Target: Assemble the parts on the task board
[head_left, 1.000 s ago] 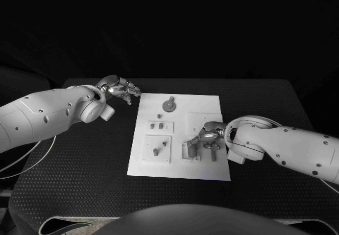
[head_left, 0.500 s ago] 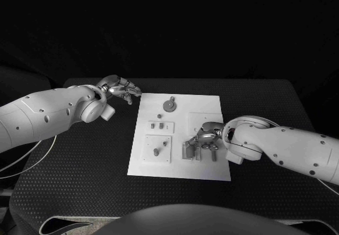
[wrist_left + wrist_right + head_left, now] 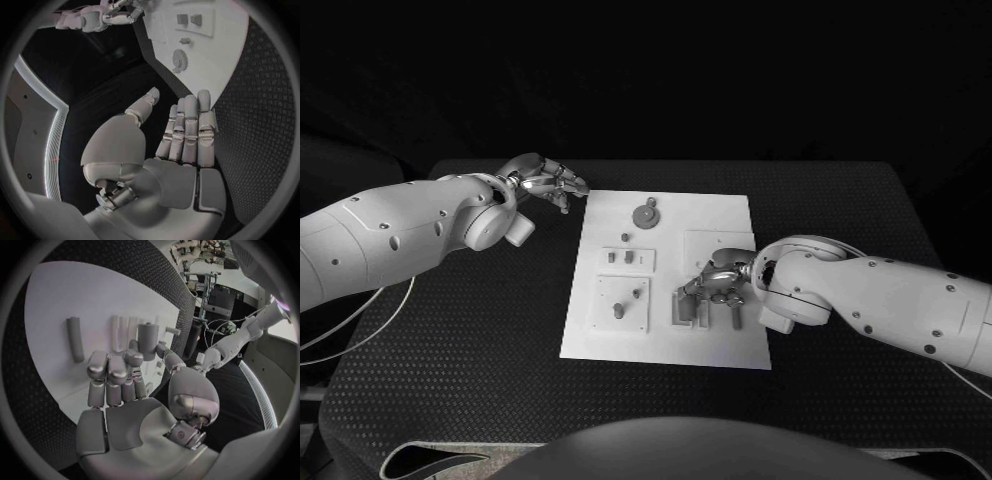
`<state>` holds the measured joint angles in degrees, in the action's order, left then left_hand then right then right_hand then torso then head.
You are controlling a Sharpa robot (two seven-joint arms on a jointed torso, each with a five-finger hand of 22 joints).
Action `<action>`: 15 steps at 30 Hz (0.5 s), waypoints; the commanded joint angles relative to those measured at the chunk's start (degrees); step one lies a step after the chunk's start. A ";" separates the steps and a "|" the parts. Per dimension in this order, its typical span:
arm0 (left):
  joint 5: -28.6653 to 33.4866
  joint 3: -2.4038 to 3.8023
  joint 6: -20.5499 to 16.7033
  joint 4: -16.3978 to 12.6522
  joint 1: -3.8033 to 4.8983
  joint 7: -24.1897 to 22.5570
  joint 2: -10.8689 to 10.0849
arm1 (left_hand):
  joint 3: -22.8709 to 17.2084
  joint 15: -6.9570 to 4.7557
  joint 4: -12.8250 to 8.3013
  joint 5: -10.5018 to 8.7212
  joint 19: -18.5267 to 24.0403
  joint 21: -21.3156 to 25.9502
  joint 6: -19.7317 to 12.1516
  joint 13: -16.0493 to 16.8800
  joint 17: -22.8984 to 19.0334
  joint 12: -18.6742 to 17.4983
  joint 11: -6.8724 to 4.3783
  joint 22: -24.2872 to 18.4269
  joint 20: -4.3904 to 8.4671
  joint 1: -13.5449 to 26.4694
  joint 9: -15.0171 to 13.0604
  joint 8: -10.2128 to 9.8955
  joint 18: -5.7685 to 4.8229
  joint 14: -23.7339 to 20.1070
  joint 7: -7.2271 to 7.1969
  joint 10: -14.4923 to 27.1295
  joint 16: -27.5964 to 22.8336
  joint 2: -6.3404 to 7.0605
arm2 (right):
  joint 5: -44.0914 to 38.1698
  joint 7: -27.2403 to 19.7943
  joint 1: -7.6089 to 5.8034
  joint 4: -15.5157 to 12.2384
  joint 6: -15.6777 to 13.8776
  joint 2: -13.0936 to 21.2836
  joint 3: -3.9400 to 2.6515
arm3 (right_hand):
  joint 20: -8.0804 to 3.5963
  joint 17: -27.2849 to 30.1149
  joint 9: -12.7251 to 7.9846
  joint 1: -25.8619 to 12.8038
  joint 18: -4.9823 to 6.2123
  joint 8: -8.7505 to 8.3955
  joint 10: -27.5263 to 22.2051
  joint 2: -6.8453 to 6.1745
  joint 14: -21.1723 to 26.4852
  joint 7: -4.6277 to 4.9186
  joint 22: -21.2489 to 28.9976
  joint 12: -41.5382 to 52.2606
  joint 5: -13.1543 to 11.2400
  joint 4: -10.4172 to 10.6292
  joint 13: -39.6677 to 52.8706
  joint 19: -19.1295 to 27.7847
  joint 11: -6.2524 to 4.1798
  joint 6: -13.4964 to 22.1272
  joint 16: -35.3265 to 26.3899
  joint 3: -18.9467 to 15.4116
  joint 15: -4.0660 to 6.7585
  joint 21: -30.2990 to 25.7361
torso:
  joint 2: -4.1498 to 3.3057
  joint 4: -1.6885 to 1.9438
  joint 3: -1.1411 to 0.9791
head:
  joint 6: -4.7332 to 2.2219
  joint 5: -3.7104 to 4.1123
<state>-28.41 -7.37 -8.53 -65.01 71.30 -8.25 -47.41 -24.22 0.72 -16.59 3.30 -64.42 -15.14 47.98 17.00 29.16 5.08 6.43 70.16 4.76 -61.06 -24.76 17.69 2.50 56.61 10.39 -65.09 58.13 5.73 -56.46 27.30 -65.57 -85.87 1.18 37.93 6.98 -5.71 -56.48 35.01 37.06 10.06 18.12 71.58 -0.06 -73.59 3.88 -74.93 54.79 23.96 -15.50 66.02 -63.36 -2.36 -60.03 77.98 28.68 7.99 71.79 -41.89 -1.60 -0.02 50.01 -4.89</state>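
The white task board lies in the middle of the black table. My right hand hovers over its right-middle area. In the right wrist view this hand pinches an upright grey cylinder part between thumb and fingertip, close to a row of slots, and a grey bar lies flat on the board beside them. The grey bar lies just in front of that hand. My left hand hangs off the board's far left corner, fingers straight and holding nothing.
A grey gear sits at the board's far end, also seen in the left wrist view. Small pegs stand mid-left. A square sub-plate with two pieces lies near left. Black table mat surrounds the board.
My right hand has shifted slightly left over the board's right-middle area. The left hand has not moved.
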 commanded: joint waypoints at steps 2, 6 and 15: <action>-0.07 0.02 0.67 -0.13 0.05 -0.29 0.00 | -0.27 -0.33 0.22 -0.33 -0.05 0.39 0.15 0.08 0.08 0.10 0.12 0.06 0.47 0.23 0.08 0.27 1.70 -0.18 0.24 -0.42 0.01 0.21 | 0.08 0.57 0.04 -0.03 2.21 0.12 0.08 | 0.11 0.12 0.00 -0.49 4.94 -0.17 -0.38 -0.17 0.17 0.28 0.01 -0.28 0.28 0.47 -0.09 0.30 0.12 0.13 -0.28 -0.04 0.21 -0.22 | 0.01 -0.07 0.00 | -0.01 -0.05; -0.07 0.02 0.68 -0.12 0.05 -0.29 0.01 | -0.27 -0.33 0.22 -0.33 -0.06 0.39 0.15 0.09 0.09 0.10 0.12 0.07 0.47 0.25 0.08 0.27 1.69 -0.19 0.24 -0.42 0.01 0.20 | 0.07 0.62 0.06 -0.41 2.64 0.08 0.08 | 0.14 0.20 -0.02 -0.78 4.94 -0.25 -0.50 -0.31 0.28 0.31 0.04 -0.30 0.28 0.69 -0.10 0.35 0.15 0.19 -0.39 -0.02 0.19 -0.29 | 0.00 -0.04 -0.04 | -0.01 -0.11; -0.07 0.02 0.67 -0.12 0.05 -0.28 0.00 | -0.27 -0.33 0.22 -0.33 -0.06 0.40 0.14 0.11 0.10 0.09 0.12 0.09 0.48 0.28 0.09 0.27 1.69 -0.19 0.24 -0.41 0.01 0.19 | 0.08 0.55 0.08 -0.72 3.02 0.09 0.09 | 0.16 0.26 -0.02 -0.89 4.94 -0.29 -0.57 -0.34 0.36 0.32 0.06 -0.31 0.28 0.78 -0.09 0.38 0.16 0.21 -0.45 0.02 0.17 -0.33 | 0.01 -0.05 -0.02 | -0.01 -0.15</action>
<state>-28.43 -7.37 -8.51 -64.99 71.30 -8.23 -47.45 -24.22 0.72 -16.59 3.31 -64.47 -15.14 47.98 17.04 29.21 5.08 6.43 70.19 4.65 -61.06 -24.76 17.69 2.50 56.61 10.38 -65.08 58.13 5.73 -56.37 27.67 -65.56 -86.41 2.71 38.02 7.04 -5.69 -56.28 35.00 36.66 10.06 17.96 71.36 -0.46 -73.45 3.77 -74.93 54.79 23.95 -15.09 66.02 -63.35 -2.15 -59.93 77.76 28.78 7.86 71.78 -41.89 -1.63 -0.02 50.01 -4.99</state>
